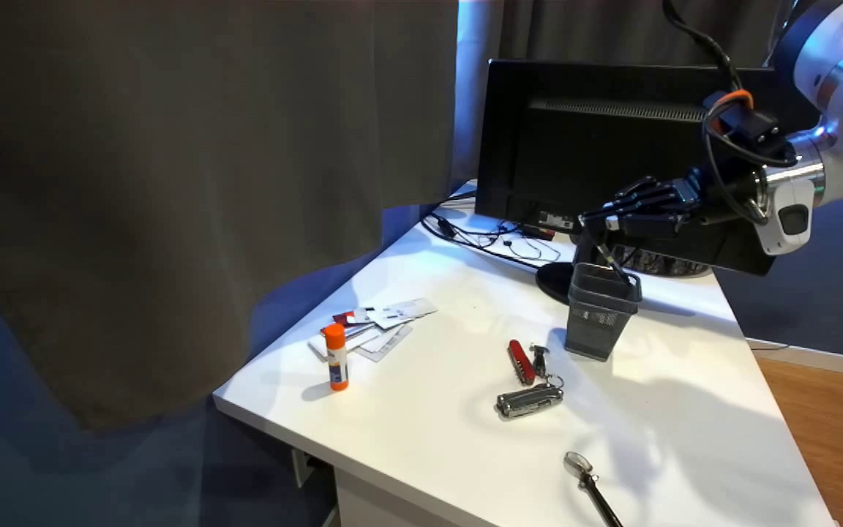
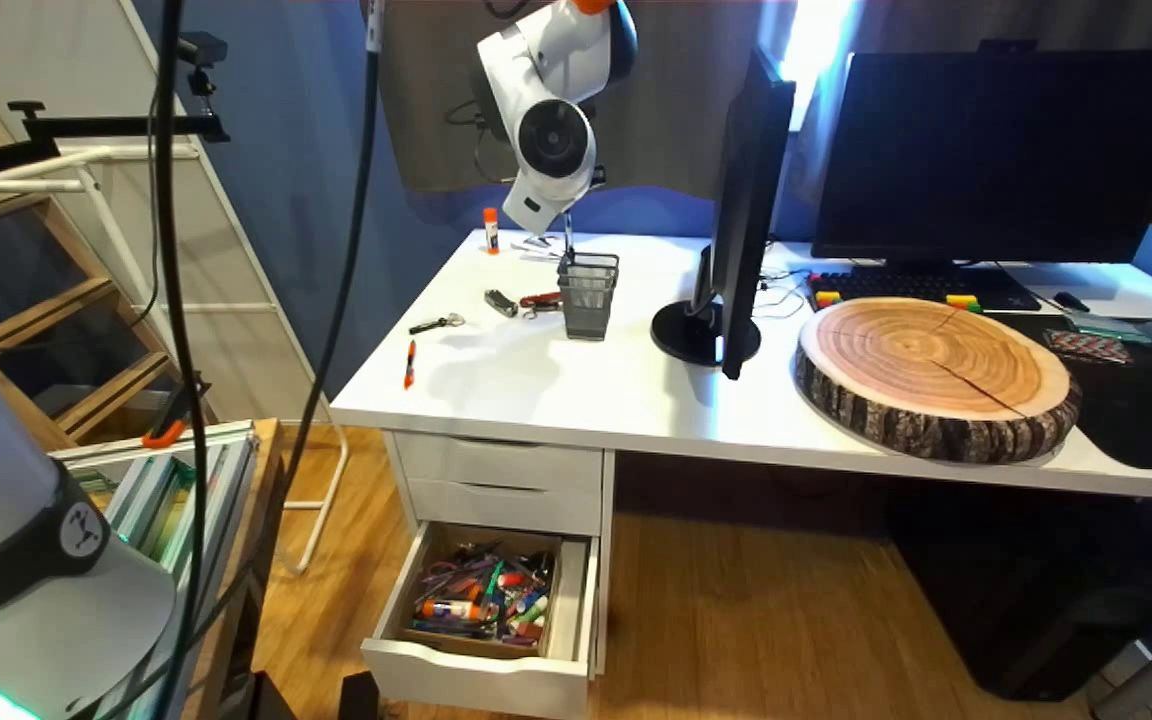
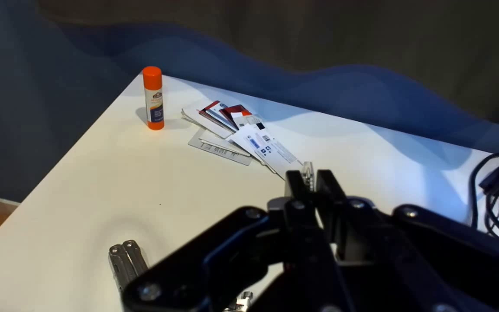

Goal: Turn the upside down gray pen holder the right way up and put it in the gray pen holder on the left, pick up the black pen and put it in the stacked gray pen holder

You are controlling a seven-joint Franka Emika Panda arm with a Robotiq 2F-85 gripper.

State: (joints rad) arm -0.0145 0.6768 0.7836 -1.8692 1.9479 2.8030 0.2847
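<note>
Two gray mesh pen holders [image 1: 598, 326], stacked one inside the other, stand upright on the white desk. They also show in an exterior view [image 2: 586, 305]. My gripper [image 1: 594, 218] is above their opening, its fingers nearly together around the upper end of the black pen [image 1: 615, 262]. The pen is tilted in an exterior view, and its lower end appears to be inside the rim. In the wrist view, the pen's clear end [image 3: 308, 171] sticks out between the fingertips [image 3: 309, 184]. The arm hides part of the gripper in an exterior view. I cannot make out the holders in the wrist view.
A monitor [image 1: 612, 146] stands close behind the holders. A red pocket knife [image 1: 520, 361], a multitool [image 1: 529, 400] and a small key-ring tool [image 1: 539, 359] lie near them. A glue stick [image 1: 336, 359], cards [image 1: 385, 318] and an orange pen [image 2: 410, 365] are on the desk.
</note>
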